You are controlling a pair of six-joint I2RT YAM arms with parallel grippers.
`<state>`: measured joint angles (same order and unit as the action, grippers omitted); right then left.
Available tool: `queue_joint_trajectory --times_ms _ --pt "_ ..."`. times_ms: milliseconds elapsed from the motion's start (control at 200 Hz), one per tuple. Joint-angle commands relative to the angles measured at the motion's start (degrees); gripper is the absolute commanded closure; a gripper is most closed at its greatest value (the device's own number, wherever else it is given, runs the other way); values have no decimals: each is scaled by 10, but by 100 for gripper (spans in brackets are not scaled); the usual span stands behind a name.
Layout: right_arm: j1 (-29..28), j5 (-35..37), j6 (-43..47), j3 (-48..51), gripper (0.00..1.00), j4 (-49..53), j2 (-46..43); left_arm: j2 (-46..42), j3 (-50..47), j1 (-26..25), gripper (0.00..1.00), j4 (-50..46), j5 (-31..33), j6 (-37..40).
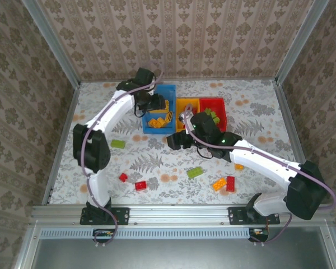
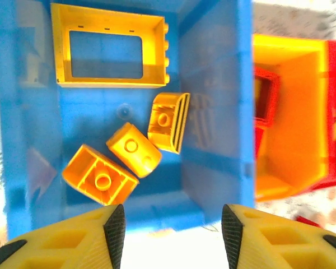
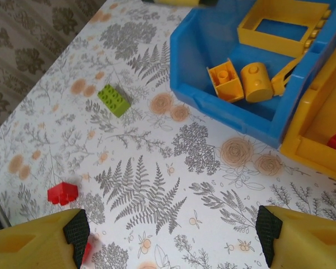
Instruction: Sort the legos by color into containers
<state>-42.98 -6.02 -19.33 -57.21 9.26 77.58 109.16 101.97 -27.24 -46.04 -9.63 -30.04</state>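
Left gripper (image 2: 173,230), fingers spread and empty, hangs over the blue bin (image 2: 213,84), which holds a yellow frame (image 2: 109,53) and three yellow bricks (image 2: 133,148). Right gripper (image 3: 171,235), also spread, hovers above the flowered table (image 3: 157,185) near a green brick (image 3: 113,100) and a red brick (image 3: 63,193). A yellow bin (image 1: 186,101) and a red bin (image 1: 213,101) stand beside the blue one.

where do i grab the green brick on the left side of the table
Probably best to come straight down on the green brick and pinch its two long side walls: it lies flat, studs up, with nothing touching its sides.
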Motion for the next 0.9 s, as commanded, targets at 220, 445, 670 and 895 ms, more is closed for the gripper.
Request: queue_joint_trajectory --times_ms 220,445,670,895 --pt "-99 -19 73 -49 18 -55 163 -286 -223 26 50 -12 102 -85" --pt "-126 -22 75 -168 17 -133 349 -490 -398 35 48 -68 137 -137" --pt "-133 24 71 -320 17 -87 493 -633 -473 38 47 -140 153 -176" --pt "-137 69 76 -477 18 30 613 -697 -478 47 46 -180 140 -170"
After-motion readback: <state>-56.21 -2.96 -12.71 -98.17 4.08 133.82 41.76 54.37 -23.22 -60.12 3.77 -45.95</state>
